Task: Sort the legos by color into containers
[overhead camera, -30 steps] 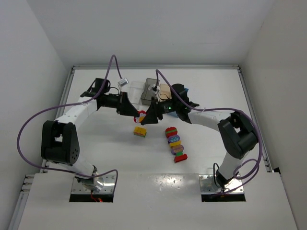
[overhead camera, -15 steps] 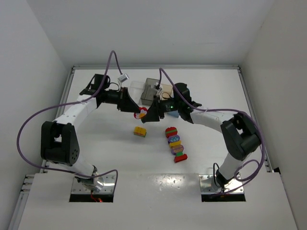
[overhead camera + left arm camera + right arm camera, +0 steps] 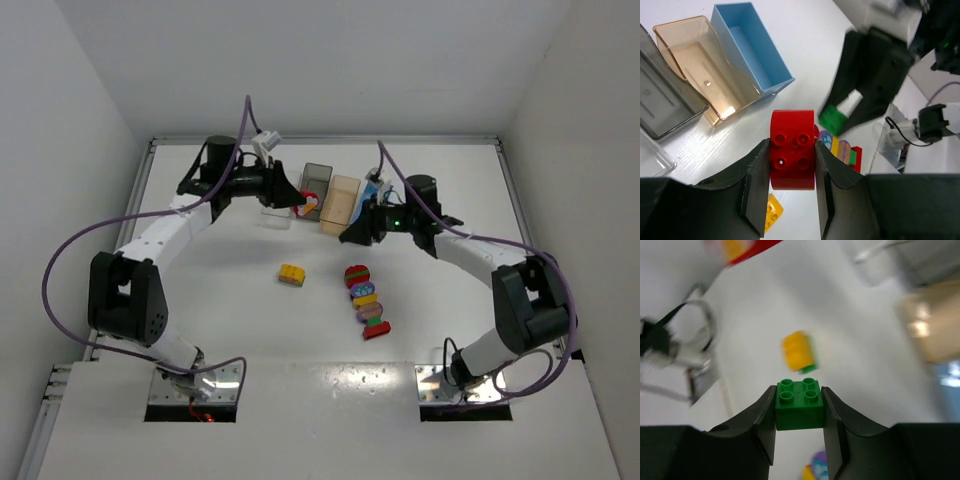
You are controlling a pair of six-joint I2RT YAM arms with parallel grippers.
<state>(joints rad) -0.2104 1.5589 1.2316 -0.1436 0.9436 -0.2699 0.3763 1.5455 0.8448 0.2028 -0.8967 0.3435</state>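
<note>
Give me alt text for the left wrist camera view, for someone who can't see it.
The left gripper grips a red lego brick above a white table. Beyond it to the left, a dark grey bin, a tan bin and a light blue bin stand side by side; on the right, the blurred right gripper holds a green brick.

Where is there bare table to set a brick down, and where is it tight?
Bare: the patch left of the yellow brick, bounded by the left arm; the patch between the stack and the right arm; the strip behind the bins. Crowded: at the bins, where the left gripper holds a red brick and the right gripper a green brick.
</note>
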